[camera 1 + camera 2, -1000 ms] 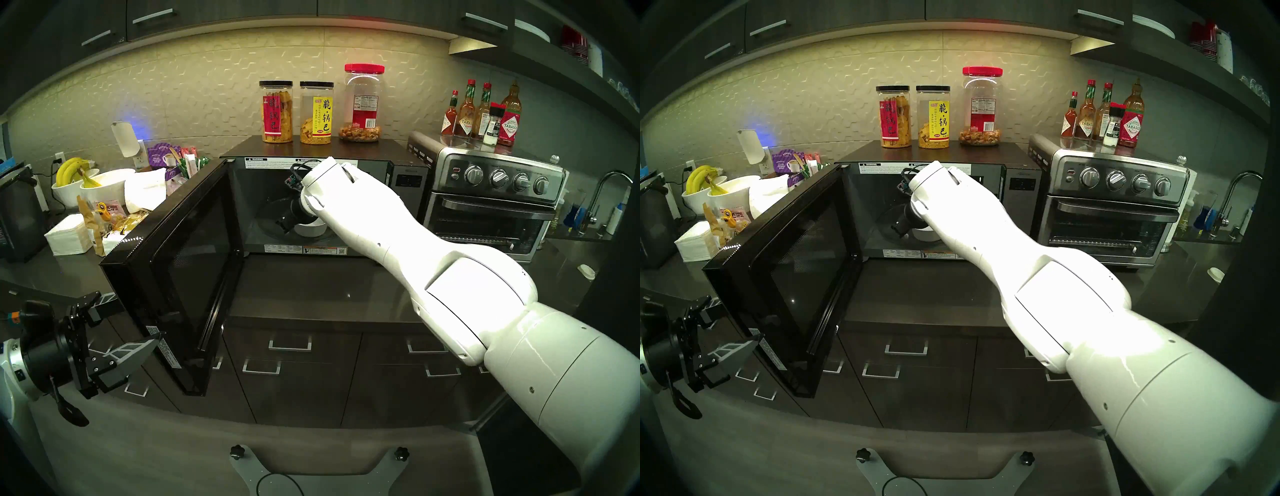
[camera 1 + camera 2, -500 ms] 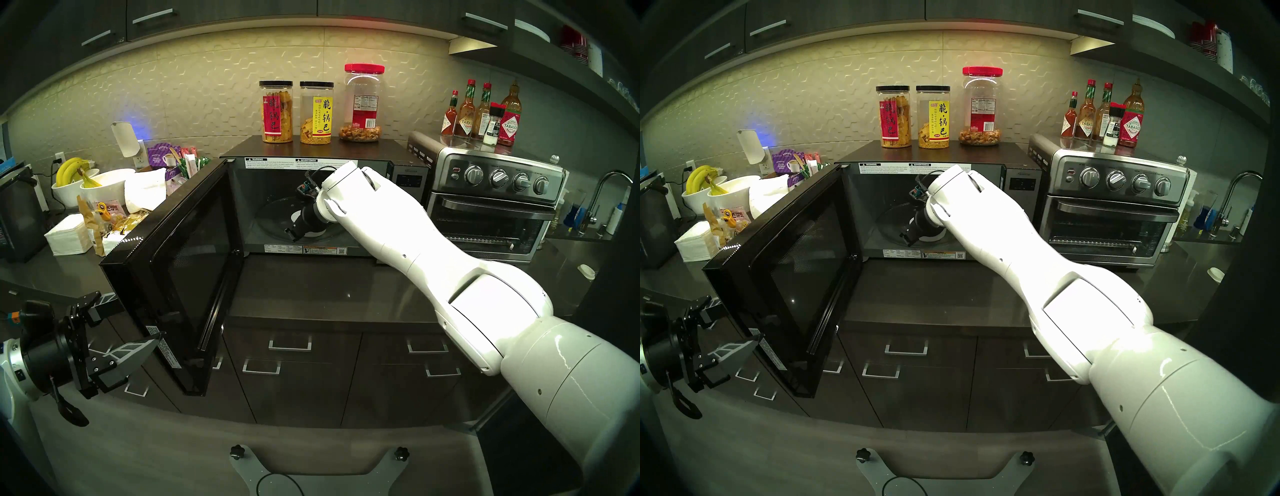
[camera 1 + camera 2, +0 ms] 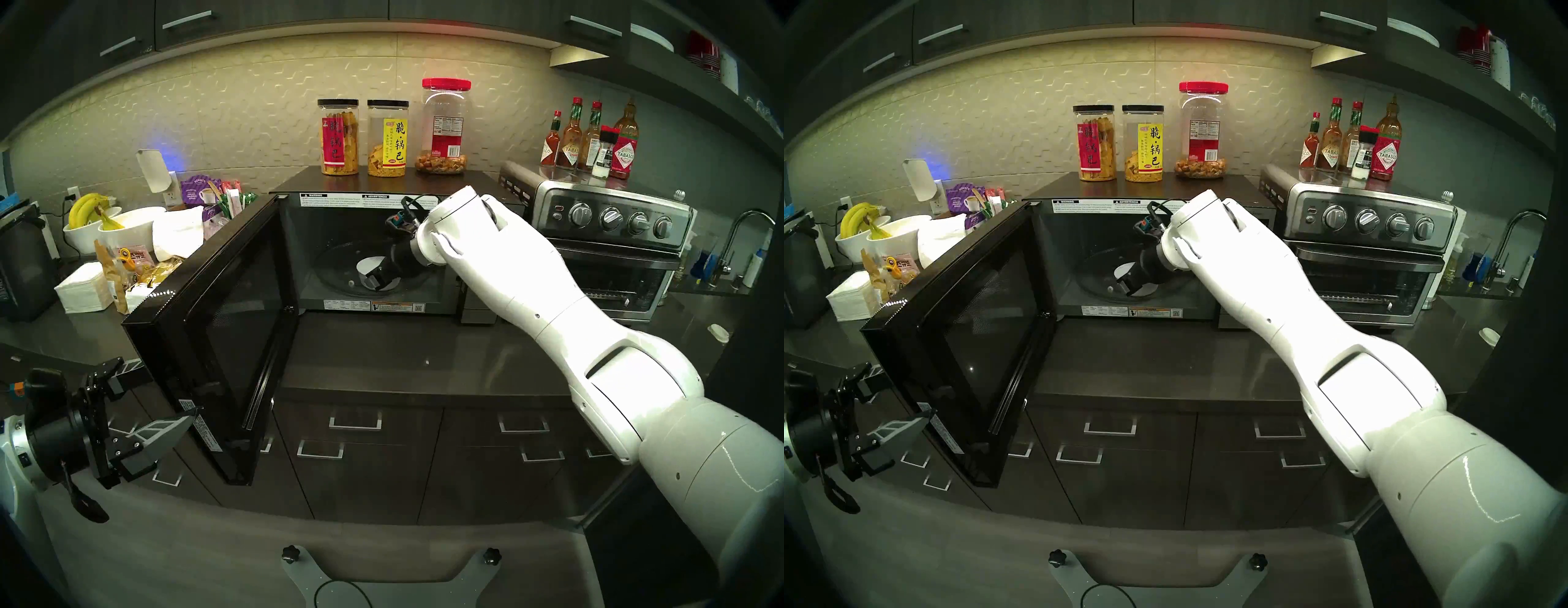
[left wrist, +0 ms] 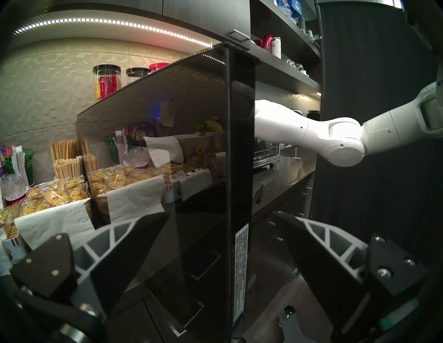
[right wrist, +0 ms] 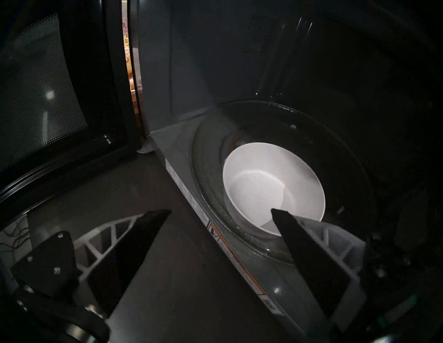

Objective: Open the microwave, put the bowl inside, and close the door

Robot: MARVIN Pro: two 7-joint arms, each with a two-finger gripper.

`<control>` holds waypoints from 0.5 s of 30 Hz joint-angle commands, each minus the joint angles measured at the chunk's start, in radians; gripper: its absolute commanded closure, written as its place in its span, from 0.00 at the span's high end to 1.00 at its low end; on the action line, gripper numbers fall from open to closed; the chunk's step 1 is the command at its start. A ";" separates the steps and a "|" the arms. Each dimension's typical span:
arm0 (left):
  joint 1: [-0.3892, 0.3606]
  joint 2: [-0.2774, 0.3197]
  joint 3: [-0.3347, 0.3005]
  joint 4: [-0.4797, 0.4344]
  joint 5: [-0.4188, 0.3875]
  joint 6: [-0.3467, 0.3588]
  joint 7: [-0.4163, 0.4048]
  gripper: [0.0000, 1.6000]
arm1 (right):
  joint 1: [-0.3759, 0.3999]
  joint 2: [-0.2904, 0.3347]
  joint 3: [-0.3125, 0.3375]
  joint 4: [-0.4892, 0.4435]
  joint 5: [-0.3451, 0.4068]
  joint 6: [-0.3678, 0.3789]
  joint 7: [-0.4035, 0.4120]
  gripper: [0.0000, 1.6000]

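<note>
Microwave: my microwave stands on the counter with its cavity open to me; the toaster oven sits beside it at 3 o'clock.
Door: the door hangs wide open toward 8 o'clock, its mesh inner face turned to the cavity, just as it stood a second ago.
Bowl: the bowl sits upright on the glass turntable inside the cavity, near the front lip. Nothing holds it.
Right gripper: my right gripper has its fingers spread wide and empty. In my right wrist view one fingertip overlaps the bowl's near rim at 5 o'clock, the other hangs over the counter outside the cavity; I cannot tell whether the first one touches.
Change, right arm: a second ago my right arm reached deeper and my wrist covered most of the bowl in the head view. Now the wrist has shifted toward 3 o'clock and the bowl's far half shows clear of it.
Left gripper: my left gripper holds its fingers apart, straddling the door's free edge without closing on it.
Change, left arm: none that I see; it hangs at 8 o'clock where it was.
Jars: three snack jars stand on the microwave's top, unmoved.
</note>
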State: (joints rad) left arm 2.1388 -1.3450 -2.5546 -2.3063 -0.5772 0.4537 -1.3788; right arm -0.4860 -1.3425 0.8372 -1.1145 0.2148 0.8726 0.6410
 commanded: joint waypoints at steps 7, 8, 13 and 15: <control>-0.002 -0.001 0.002 -0.005 -0.005 0.000 -0.003 1.00 | -0.097 0.167 0.077 -0.179 0.033 0.047 0.109 1.00; -0.002 -0.001 0.002 -0.005 -0.006 0.000 -0.003 1.00 | -0.106 0.199 0.070 -0.213 0.043 0.049 0.118 1.00; -0.002 -0.001 0.002 -0.005 -0.006 0.000 -0.003 1.00 | -0.141 0.250 0.096 -0.272 0.059 0.060 0.165 1.00; -0.002 -0.001 0.002 -0.005 -0.006 0.000 -0.004 1.00 | -0.159 0.286 0.102 -0.316 0.073 0.064 0.188 1.00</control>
State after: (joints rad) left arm 2.1390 -1.3448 -2.5546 -2.3062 -0.5769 0.4537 -1.3788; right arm -0.6069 -1.1673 0.9009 -1.3160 0.2558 0.9325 0.7732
